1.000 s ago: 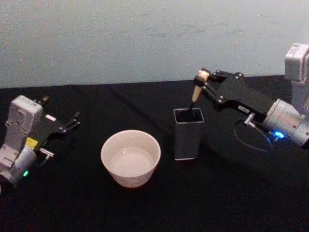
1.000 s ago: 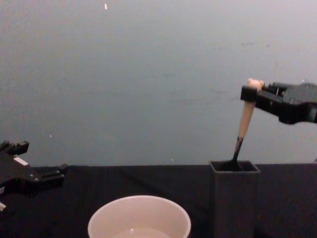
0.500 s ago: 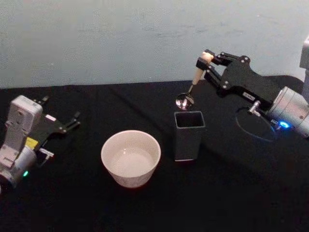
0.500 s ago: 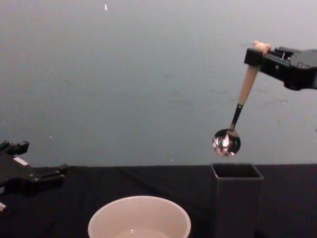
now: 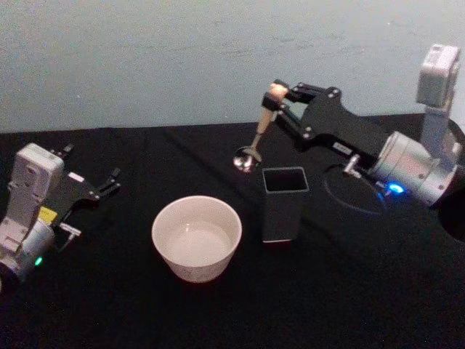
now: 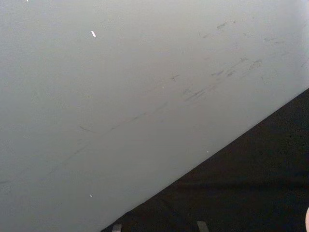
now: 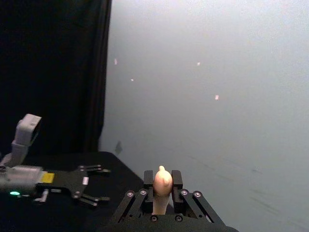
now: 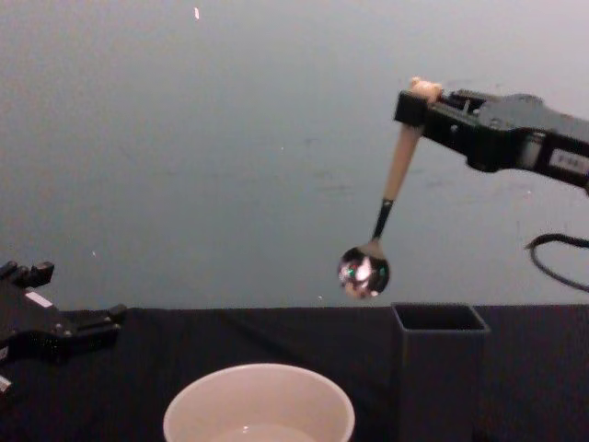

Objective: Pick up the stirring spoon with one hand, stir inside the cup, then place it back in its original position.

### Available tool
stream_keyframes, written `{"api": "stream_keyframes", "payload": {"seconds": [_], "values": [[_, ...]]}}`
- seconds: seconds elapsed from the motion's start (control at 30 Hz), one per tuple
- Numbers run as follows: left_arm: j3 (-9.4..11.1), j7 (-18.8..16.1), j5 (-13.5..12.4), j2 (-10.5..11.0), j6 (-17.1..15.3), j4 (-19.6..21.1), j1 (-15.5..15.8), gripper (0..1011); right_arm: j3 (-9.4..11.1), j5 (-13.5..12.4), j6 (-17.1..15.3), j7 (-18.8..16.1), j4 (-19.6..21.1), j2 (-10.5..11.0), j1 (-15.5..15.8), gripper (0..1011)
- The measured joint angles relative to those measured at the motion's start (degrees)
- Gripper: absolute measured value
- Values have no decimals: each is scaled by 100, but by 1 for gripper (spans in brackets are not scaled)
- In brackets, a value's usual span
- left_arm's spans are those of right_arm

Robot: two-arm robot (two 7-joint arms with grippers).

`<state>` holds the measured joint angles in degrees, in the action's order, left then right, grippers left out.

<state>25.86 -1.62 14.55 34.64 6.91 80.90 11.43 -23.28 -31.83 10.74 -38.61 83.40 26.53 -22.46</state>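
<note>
Chest view: the stirring spoon is kept clamped in the right gripper, up-left of the holder. The left gripper is parked well left, fingers apart.

I've got open air from the spoon down-left to the cup at lower centre; the holder at lower right stands just beside that path.

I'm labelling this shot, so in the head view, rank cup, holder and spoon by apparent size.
1. Cup, largest.
2. Holder.
3. Spoon, smallest, though raised in the right gripper.
Left gripper parked, open, far left.
</note>
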Motion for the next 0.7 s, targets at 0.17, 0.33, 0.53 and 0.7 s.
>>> {"api": "stream_keyframes", "payload": {"seconds": [0.17,0.33,0.53,0.7], "values": [[0,0,0,0,0,0,0,1001,-193,-5,-35,-102,-132,-125,-107,214],[0,0,0,0,0,0,0,1001,-412,67,-18,-190,-295,-252,-216,214],[0,0,0,0,0,0,0,1001,-627,166,38,-311,-432,-350,-304,214],[0,0,0,0,0,0,0,1001,-833,342,162,-401,-615,-427,-376,214]]}}
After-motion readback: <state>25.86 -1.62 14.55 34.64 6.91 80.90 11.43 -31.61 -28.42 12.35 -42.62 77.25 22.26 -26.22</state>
